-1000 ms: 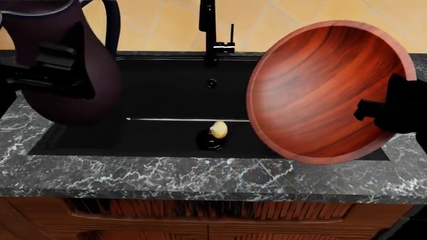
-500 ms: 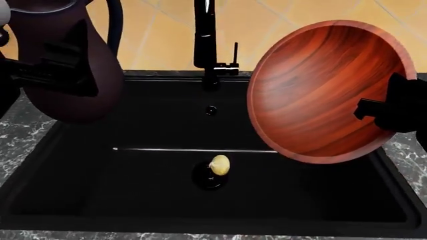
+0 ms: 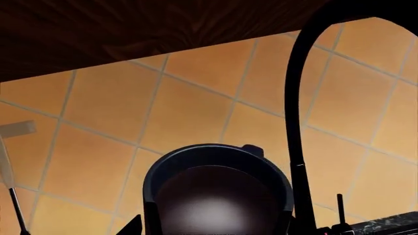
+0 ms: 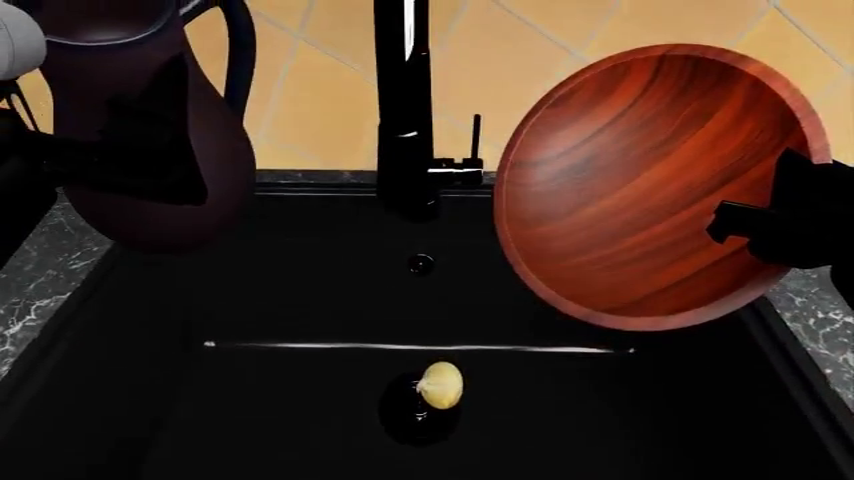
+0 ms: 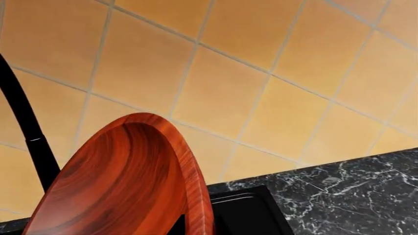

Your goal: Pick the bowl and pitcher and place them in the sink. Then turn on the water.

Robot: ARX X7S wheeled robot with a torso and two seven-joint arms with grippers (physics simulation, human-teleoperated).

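While both arms hang over sink [image 4: 267, 300], pitcher [image 4: 147, 130] held upright above its left side, left gripper [image 4: 127, 160] fingers pinching belly. Bowl [image 4: 641, 180] tilted on edge above right side, right gripper [image 4: 781, 225] fingers clamped on rim. Faucet [image 4: 404, 110] stands between them. Yellowish object [image 4: 441, 384] beside drain [image 4: 416, 408]. No stream visible.

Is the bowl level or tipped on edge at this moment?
Tipped. In the head view the bowl hangs above the sink with its hollow facing the camera, the right gripper on its rim.
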